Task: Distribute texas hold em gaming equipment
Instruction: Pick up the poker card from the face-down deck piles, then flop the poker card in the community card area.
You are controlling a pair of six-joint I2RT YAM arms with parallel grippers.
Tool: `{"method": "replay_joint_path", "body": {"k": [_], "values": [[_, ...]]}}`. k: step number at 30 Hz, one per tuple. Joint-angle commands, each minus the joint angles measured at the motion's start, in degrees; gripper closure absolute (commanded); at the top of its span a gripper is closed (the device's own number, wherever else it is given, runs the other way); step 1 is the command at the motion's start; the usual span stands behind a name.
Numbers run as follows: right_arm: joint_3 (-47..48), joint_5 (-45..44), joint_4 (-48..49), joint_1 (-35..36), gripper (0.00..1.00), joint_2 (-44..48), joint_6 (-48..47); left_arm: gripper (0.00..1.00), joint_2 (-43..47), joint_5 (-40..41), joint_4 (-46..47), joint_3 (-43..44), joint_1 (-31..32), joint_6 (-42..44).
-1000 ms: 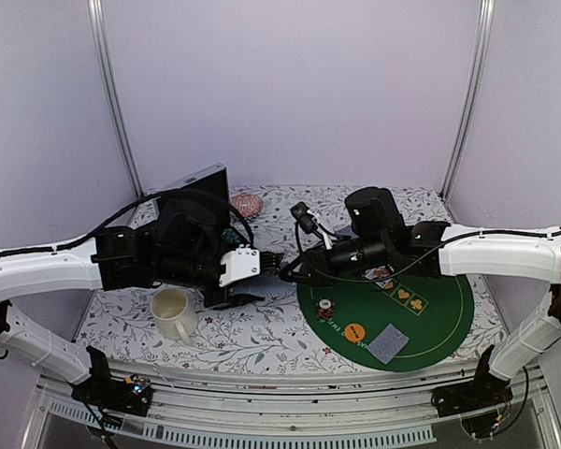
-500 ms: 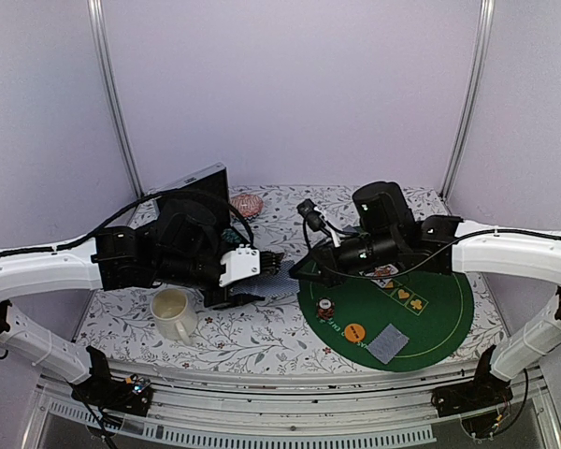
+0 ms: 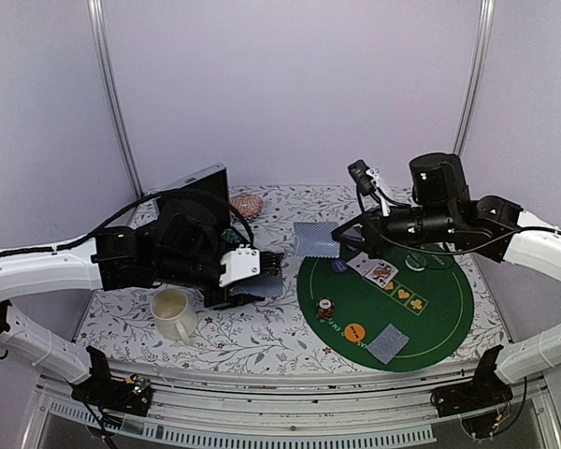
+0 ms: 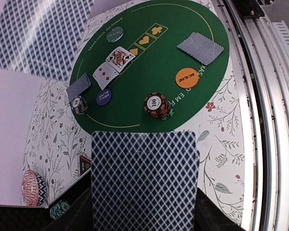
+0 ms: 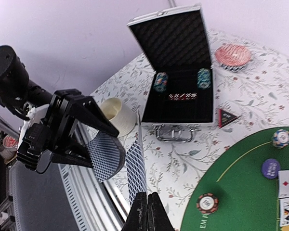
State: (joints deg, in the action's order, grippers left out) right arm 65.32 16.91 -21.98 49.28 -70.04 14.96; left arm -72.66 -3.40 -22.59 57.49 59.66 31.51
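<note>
1. Nearest me on the green mat [image 3: 441, 309]: one face-down card [image 3: 389, 342], with the orange disc [image 3: 354, 331] just left of it.
2. The cream mug [image 3: 173, 311] stands upright on the floral counter [image 3: 262, 339], left of the mat and near the left arm.
3. The chip stack [image 3: 325, 309] sits upright on the left part of the mat.
4. My left hand [image 3: 265, 273] is part open around the deck [image 4: 144, 183]. The deck is backs-up and roughly flat, held off the counter just left of the mat edge.
5. Mid-mat: the purple disc [image 3: 338, 267] with two face-up cards [image 3: 375, 271] just right of it. A small chip pile [image 4: 78, 104] and another face-down card [image 4: 78, 86] lie at the far-left edge of the mat. The clear disc [image 4: 115, 33] is farther back on the green.
6. My right hand [image 5: 147, 204] is clenched on a single card [image 5: 136, 175], pinched at one edge. The card is in the air over the far-left rim of the mat, apart from the deck.
7. The triangle marker [image 5: 228, 117] lies on the counter just beside the front of the open case [image 5: 183, 103]. The case holds two chip rolls [image 5: 160, 82].
8. Farthest back, the pink striped round object [image 3: 247, 204] is beside the case.
</note>
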Motion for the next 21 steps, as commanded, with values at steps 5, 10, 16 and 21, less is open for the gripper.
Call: {"method": "replay_joint_path", "body": {"k": [5, 10, 16, 21], "values": [[2.5, -27.7, -16.7, -7.9, 0.98, 1.1, -8.8, 0.39, 0.2, -1.0, 0.6, -0.2, -0.5, -0.1], [1.1, -46.1, -20.9, -10.8, 0.98, -6.0, -16.8, 0.39, 0.1, -1.3, 0.7, -0.2, -0.6, -0.1], [-2.0, -59.9, -19.9, -11.0, 0.98, -16.1, -28.8, 0.39, 0.4, -1.6, 0.6, -0.2, -0.4, -0.1], [-4.0, -59.9, -19.2, -11.1, 0.98, -21.5, -32.3, 0.38, 0.3, -1.1, 0.5, -0.4, -0.5, 0.1]]}}
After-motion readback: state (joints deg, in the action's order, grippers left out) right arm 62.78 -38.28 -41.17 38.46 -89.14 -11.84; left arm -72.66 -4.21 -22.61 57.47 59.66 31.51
